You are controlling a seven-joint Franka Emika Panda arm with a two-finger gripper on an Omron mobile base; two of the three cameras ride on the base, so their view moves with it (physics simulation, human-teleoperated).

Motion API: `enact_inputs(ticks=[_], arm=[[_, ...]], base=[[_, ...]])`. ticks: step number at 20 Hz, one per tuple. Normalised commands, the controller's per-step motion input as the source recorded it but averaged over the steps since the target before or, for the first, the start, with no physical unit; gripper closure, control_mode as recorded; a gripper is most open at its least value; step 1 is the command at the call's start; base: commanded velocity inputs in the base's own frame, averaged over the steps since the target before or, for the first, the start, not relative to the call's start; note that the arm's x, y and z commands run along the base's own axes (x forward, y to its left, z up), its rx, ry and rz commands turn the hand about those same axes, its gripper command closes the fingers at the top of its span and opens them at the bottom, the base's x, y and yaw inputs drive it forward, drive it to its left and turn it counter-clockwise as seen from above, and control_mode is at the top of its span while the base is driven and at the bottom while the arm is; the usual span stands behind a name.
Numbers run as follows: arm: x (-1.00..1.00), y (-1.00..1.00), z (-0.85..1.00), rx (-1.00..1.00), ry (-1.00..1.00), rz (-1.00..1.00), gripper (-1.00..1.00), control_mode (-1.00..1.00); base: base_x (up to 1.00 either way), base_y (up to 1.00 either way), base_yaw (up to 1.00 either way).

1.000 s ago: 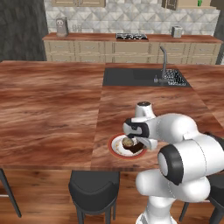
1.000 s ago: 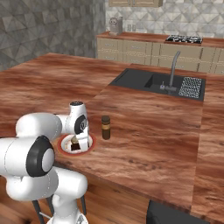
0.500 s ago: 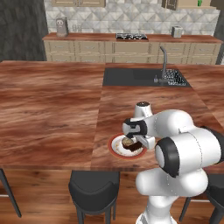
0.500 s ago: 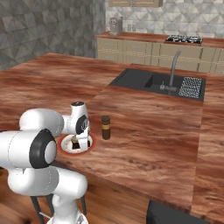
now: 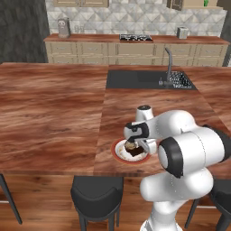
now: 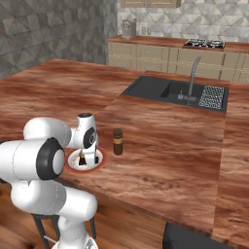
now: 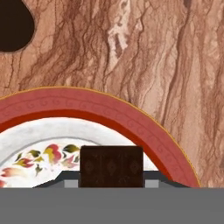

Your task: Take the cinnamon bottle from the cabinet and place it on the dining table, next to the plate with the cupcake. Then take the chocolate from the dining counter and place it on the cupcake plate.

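Black stools (image 5: 97, 193) below the island, stovetop (image 5: 135, 38) on the far counter, toaster (image 5: 182, 32) beside it

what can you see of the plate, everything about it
The plate is round and looks ceramic: a white centre painted with small red and green flowers inside a broad red-orange rim. It lies flat near the front edge of the dining table, beside the cinnamon bottle. The cupcake sits on it, and the claw holds the chocolate low over it.
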Motion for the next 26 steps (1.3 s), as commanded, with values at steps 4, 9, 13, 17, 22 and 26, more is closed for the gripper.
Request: enact_inputs(ticks=[4, 9, 13, 17, 22, 26], arm=[[0.00, 0.03, -0.02, 0.00, 0.00, -0.04, -1.00, -1.00], [0.00, 0.00, -0.01, 0.00, 0.00, -0.04, -1.00, -1.00], [-0.03, 0.00, -0.01, 0.00, 0.00, -0.03, -1.00, -1.00], [-0.06, 0.00, 0.22, 0.00, 0.00, 0.00, -1.00, -1.00], [-0.25, 0.00, 0.54, 0.00, -0.01, 0.00, -1.00, -1.00], [-0.43, 0.00, 0.46, 0.00, 0.00, 0.03, -1.00, -1.00]], base=[[0.00, 0.00, 0.00], [0.00, 0.00, 0.00], [0.00, 0.00, 0.00], [0.00, 0.00, 0.00], [0.00, 0.00, 0.00], [0.00, 0.00, 0.00]])
